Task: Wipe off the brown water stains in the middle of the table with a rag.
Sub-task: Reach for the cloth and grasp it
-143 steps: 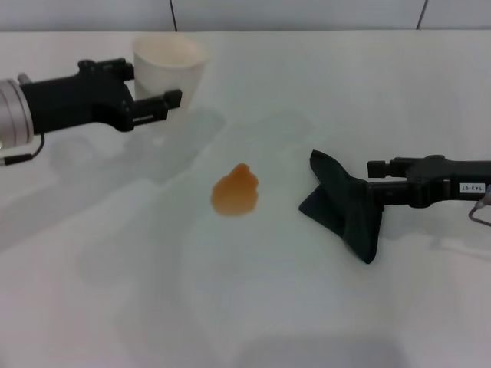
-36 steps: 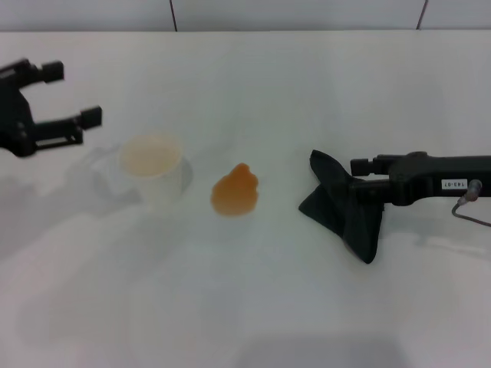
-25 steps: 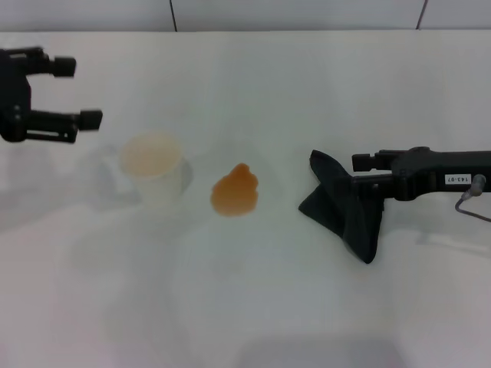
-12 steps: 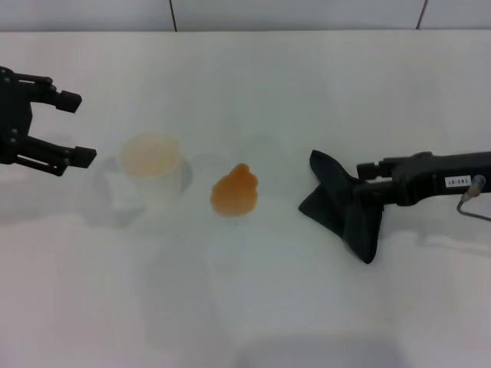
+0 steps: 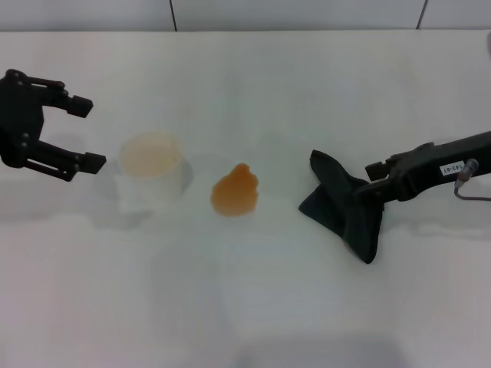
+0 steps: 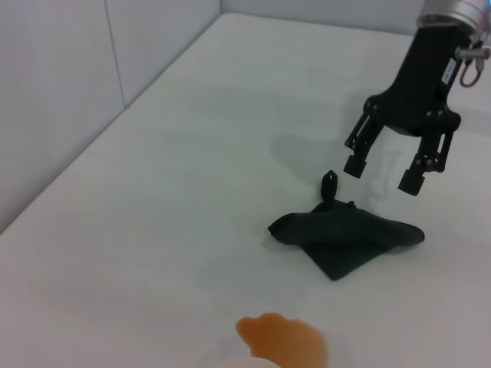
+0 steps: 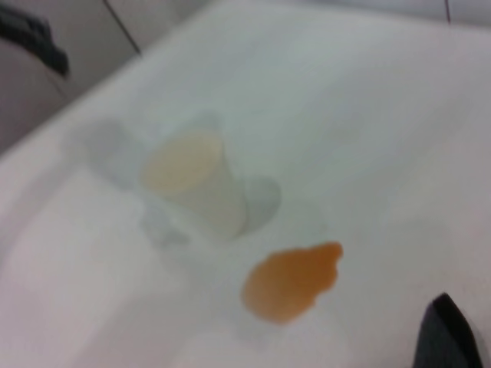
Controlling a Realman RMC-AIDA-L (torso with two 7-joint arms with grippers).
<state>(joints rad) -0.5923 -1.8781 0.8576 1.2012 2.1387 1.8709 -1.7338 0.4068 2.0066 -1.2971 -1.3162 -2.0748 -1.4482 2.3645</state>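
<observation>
The brown water stains [image 5: 235, 192] are one orange-brown blotch in the middle of the white table [image 5: 253, 307]; they also show in the left wrist view [image 6: 284, 341] and the right wrist view [image 7: 291, 280]. The dark rag [image 5: 345, 208] lies crumpled to the right of the blotch, apart from it. My right gripper [image 5: 373, 182] is at the rag's right edge. The left wrist view shows this right gripper [image 6: 381, 175] open, its fingertips just above the rag [image 6: 345, 238] with nothing between them. My left gripper [image 5: 88, 134] stands open and empty at the far left.
A translucent white cup [image 5: 151, 167] with a brownish inside stands upright between my left gripper and the blotch, close to both; it also shows in the right wrist view [image 7: 192, 184]. A tiled wall [image 5: 291, 14] runs behind the table.
The cup went from the back left, in my left gripper, to a spot left of the blotch. The left gripper let go and backed off left. The right arm now tilts upward over the rag.
</observation>
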